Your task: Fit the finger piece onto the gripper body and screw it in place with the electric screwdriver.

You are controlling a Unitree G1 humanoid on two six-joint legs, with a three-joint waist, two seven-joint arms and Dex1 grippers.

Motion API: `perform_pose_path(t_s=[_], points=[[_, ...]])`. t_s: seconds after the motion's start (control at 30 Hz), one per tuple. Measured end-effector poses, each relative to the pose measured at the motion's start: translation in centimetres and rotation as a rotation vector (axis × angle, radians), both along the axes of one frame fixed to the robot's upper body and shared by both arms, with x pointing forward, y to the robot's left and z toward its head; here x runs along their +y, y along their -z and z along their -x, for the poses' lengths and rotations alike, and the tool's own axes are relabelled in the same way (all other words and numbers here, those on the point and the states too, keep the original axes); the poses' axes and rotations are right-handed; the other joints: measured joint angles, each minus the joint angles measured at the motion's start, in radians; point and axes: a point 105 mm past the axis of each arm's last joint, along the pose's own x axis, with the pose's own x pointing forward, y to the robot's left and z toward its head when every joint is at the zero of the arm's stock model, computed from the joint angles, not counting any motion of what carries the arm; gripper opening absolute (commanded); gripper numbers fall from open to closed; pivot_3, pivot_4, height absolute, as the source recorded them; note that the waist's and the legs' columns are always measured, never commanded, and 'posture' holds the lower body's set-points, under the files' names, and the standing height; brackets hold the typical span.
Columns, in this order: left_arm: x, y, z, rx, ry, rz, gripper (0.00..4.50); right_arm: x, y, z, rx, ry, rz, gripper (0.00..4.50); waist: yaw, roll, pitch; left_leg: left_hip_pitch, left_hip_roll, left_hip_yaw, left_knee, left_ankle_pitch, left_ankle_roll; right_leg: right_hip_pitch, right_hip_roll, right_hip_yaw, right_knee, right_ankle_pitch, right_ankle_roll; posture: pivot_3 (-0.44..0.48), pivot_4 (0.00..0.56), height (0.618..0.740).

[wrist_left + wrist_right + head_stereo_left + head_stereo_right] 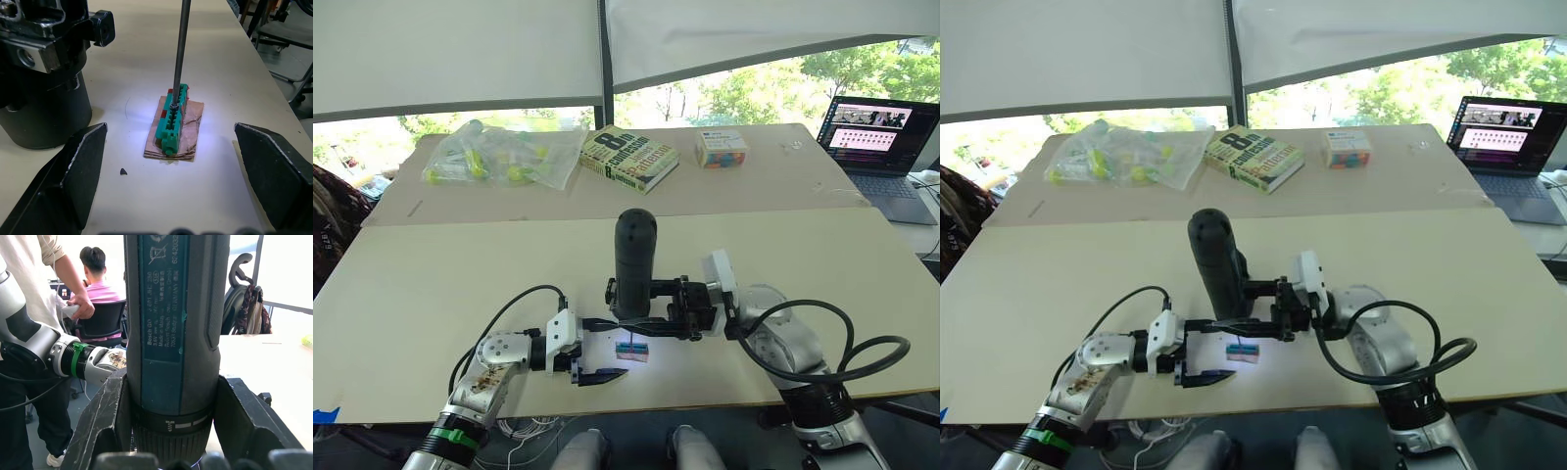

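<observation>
The left gripper [607, 350] lies low over the desk [431, 294] near its front edge, its two black fingers [73, 171] spread wide apart with nothing between them but bare desk and the small piece ahead of them. Just beside those fingertips, a small green toothed block [172, 117] sits on a brown pad [188, 128] in a patch of white light; whether this is the gripper body or the finger piece cannot be told. The electric screwdriver [634, 262] stands upright over it, rounded end up, and its thin metal bit [182, 49] comes down near the middle of the green block. The right gripper [651, 308] reaches in from the right and is clamped around the screwdriver's barrel, one finger [105, 423] pressed on each side. Along the desk's far edge lie a bag of yellow-green items [494, 152], a book [628, 157] and a small box [722, 148]; a laptop [876, 137] stands open beyond the far right corner.
</observation>
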Motion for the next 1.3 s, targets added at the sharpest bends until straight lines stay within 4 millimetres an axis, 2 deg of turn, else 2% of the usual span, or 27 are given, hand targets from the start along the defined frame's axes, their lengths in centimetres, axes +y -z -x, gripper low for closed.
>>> perform_pose_path(t_s=[0.73, 1.0, 1.17, 1.3], points=[[0.4, -0.1, 0.2, 0.003, -0.01, 0.004, 4.39, -0.2, -0.9, 0.2, 0.006, -0.002, -0.028, 1.91, -0.003, 0.0, 0.0, -0.001, 0.0, 0.0, 0.0, 0.0, 0.0, -0.002, 0.0, 0.0, 0.0, 0.0, 0.0, 0.0, 0.15, 0.74], [2.9, -2.0, 1.4, 0.001, -0.051, 0.086, 4.39, -1.5, -2.7, 0.7, -0.022, -0.003, -0.067, 1.91, -0.009, 0.0, 0.0, -0.003, 0.001, 0.0, 0.0, 0.0, 0.0, -0.004, 0.0, 0.0, 0.0, 0.0, 0.0, 0.0, 0.15, 0.74], [4.4, -4.0, 2.0, -0.003, -0.081, 0.166, 4.39, -2.3, -3.9, 1.2, -0.029, -0.016, -0.091, 1.91, -0.008, 0.0, 0.0, -0.004, 0.001, 0.0, 0.0, 0.0, 0.0, -0.004, 0.0, 0.0, 0.0, 0.0, 0.0, 0.0, 0.15, 0.74], [6.8, -5.1, 2.9, 0.017, -0.134, 0.163, 4.39, -3.6, -5.0, 1.3, -0.047, 0.006, -0.099, 1.91, -0.009, 0.0, 0.001, -0.004, 0.001, 0.0, 0.0, 0.0, 0.0, -0.004, 0.0, 0.0, 0.0, 0.0, 0.0, 0.0, 0.15, 0.74]])
